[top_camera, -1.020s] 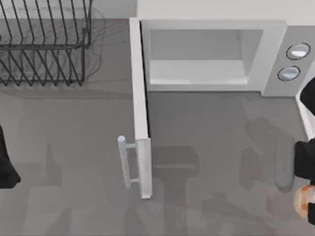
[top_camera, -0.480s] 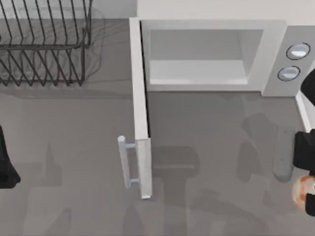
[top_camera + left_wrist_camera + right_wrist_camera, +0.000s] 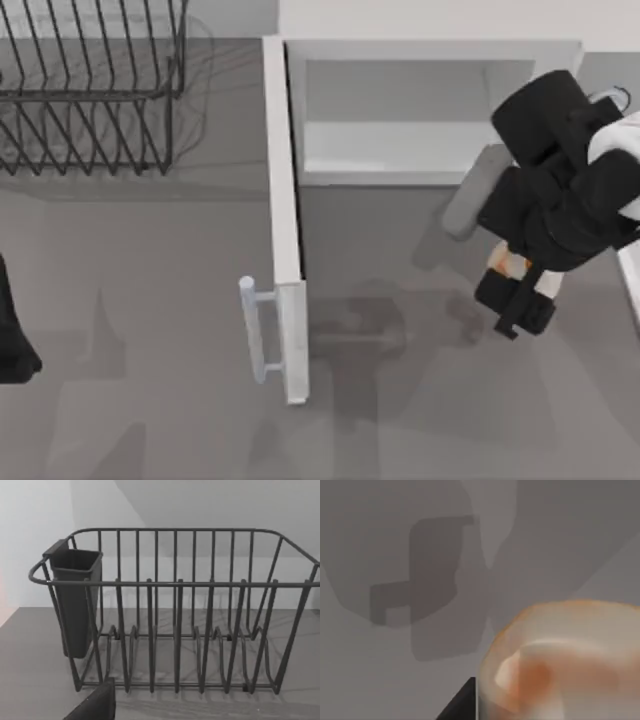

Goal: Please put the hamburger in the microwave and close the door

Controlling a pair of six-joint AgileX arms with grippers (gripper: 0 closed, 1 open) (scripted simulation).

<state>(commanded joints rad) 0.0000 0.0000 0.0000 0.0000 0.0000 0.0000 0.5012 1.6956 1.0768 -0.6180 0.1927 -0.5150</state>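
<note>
Item: hamburger [image 3: 507, 263], small, judged light and soft; best held gently across its sides. Location: carried above the surface [image 3: 150, 350] in the right claw [image 3: 512, 285], clamped on it, before the microwave [image 3: 400, 110]; door [image 3: 283, 220] open. Left claw: fingers indeterminate.

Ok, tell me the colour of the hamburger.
Pale cream with orange patches; the hamburger shows best in the right wrist view.

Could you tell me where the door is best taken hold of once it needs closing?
Grip the pale bar handle near the free end of the door, coming from the table's left side. It stands off the panel on two posts, leaving room for tool fingers around it.
</note>
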